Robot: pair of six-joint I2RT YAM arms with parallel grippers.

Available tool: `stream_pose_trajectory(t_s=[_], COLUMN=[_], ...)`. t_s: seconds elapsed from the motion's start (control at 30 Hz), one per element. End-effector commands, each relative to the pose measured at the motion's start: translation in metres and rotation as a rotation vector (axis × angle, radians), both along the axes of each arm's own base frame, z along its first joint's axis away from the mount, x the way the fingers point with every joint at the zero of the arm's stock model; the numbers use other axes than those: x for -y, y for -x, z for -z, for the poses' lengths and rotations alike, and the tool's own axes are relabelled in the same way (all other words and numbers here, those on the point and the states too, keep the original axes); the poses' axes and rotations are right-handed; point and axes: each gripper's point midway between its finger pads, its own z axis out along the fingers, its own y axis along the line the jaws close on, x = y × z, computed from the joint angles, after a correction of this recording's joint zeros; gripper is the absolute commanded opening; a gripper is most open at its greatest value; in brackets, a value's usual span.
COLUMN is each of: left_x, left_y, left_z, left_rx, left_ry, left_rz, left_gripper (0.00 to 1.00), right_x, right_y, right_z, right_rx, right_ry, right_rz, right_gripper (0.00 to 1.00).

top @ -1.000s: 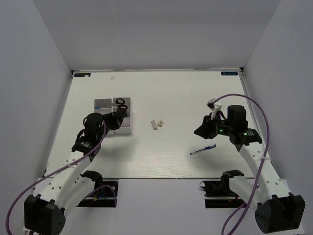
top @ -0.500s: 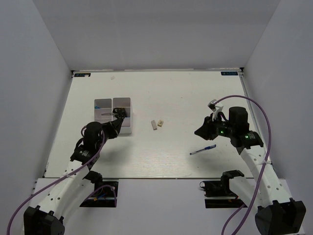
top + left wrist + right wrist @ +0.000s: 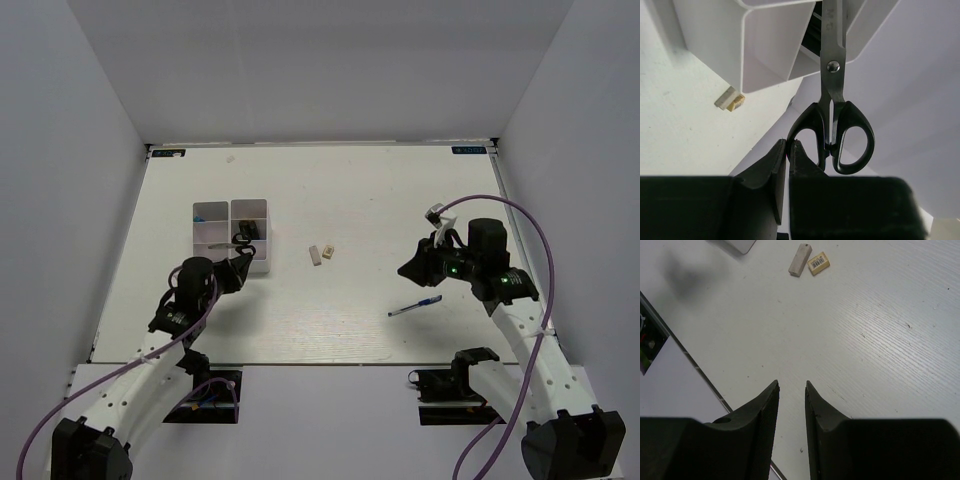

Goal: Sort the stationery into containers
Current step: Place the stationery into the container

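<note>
The black-handled scissors (image 3: 832, 90) hang with their blades reaching into the white organizer tray (image 3: 710, 35). My left gripper (image 3: 789, 142) is shut on the edge of one handle loop. In the top view it (image 3: 245, 265) sits at the tray's (image 3: 268, 215) near right corner. My right gripper (image 3: 792, 385) is slightly open and empty, above bare table (image 3: 410, 268). A thin blue pen (image 3: 415, 306) lies near it. Two small beige blocks (image 3: 316, 254) (image 3: 328, 250) lie mid-table; they also show in the right wrist view (image 3: 800, 260) (image 3: 818, 263). No highlighters or pink block show clearly.
White walls enclose the table on three sides. The tray's back left compartment holds something small and blue (image 3: 205, 214). The tray's corner (image 3: 740, 244) shows at the top of the right wrist view. The table's near edge (image 3: 685, 360) runs well clear of the right gripper.
My left arm has drawn back from over the tray toward the near edge, and the scissors now lie lower across the tray. The right arm has barely moved.
</note>
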Motion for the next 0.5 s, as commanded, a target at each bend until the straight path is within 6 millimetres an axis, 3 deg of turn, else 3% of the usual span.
stream_pose_trajectory(t_s=[0.0, 0.2, 0.47], left_x=[-0.002, -0.003, 0.001], left_y=[-0.008, -0.009, -0.016], left_z=[-0.007, -0.005, -0.026], left_rx=[0.001, -0.006, 0.011], left_ry=[0.096, 0.082, 0.068], left_rz=[-0.063, -0.066, -0.049], left_gripper=[0.00, 0.00, 0.00], right_x=[-0.001, -0.002, -0.002], right_y=[0.000, 0.002, 0.005], right_z=[-0.005, -0.009, -0.010], right_rx=[0.038, 0.055, 0.058], right_ry=[-0.010, -0.015, -0.023], right_rz=[-0.017, -0.025, -0.035], right_gripper=[0.31, 0.31, 0.31])
